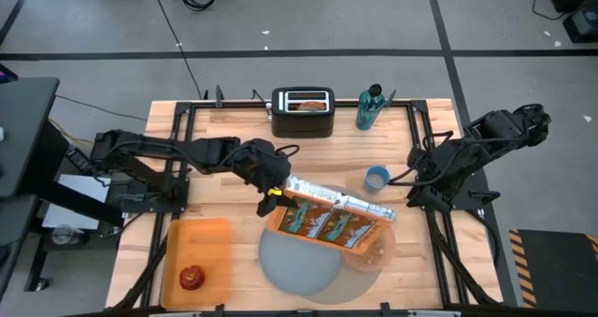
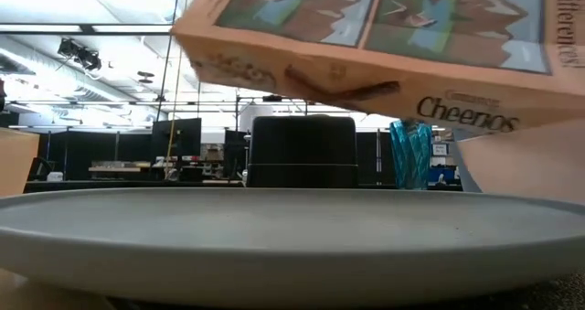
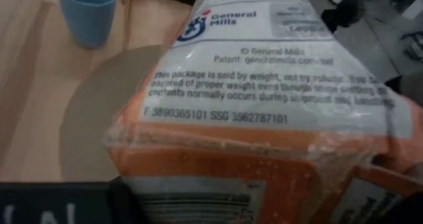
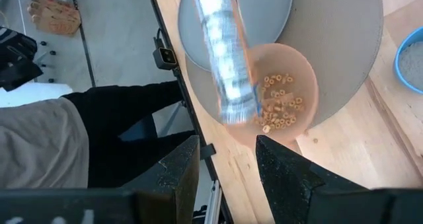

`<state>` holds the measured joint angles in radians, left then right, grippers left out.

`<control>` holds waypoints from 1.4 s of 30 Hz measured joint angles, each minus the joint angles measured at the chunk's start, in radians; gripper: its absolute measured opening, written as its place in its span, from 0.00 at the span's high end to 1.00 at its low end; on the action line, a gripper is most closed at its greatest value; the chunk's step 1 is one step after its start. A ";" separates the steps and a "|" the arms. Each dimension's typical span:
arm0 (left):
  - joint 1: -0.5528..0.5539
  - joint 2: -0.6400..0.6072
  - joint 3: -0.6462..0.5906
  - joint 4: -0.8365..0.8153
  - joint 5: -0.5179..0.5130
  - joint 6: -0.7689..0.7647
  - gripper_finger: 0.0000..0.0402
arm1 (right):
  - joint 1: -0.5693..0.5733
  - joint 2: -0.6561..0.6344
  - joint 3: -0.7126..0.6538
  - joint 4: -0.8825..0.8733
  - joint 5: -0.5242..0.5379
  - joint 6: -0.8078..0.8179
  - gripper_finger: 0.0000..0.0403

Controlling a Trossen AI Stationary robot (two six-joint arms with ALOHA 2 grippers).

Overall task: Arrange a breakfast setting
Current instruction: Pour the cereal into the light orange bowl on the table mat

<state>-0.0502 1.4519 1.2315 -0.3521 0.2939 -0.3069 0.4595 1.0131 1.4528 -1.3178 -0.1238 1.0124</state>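
Orange cereal box (image 1: 329,225), clamped in my left pincer (image 1: 272,192), tilts over the pink bowl (image 1: 374,249); right pincer (image 4: 228,161) open.

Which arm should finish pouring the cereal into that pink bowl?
Probably the left: its gripper already holds the cereal box tilted over the pink bowl. The right gripper waits empty beside the blue cup.

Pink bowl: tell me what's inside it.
The translucent pink bowl holds a small heap of ring-shaped cereal. The cereal box, tipped by the left gripper, overhangs one side, hiding whatever lies beneath it.
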 joint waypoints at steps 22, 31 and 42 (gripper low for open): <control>0.020 0.036 0.076 -0.052 -0.007 0.081 0.52 | 0.000 -0.045 0.061 -0.062 0.040 0.020 0.61; 0.016 0.037 0.085 -0.014 -0.040 0.066 0.53 | 0.000 -0.045 0.072 -0.064 0.056 0.002 0.61; 0.026 0.035 0.098 -0.025 -0.040 0.053 0.54 | 0.000 -0.043 0.072 -0.069 0.056 -0.005 0.61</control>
<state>-0.0241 1.4873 1.3295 -0.3768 0.2536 -0.2539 0.4595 0.9703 1.5249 -1.3865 -0.0677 1.0073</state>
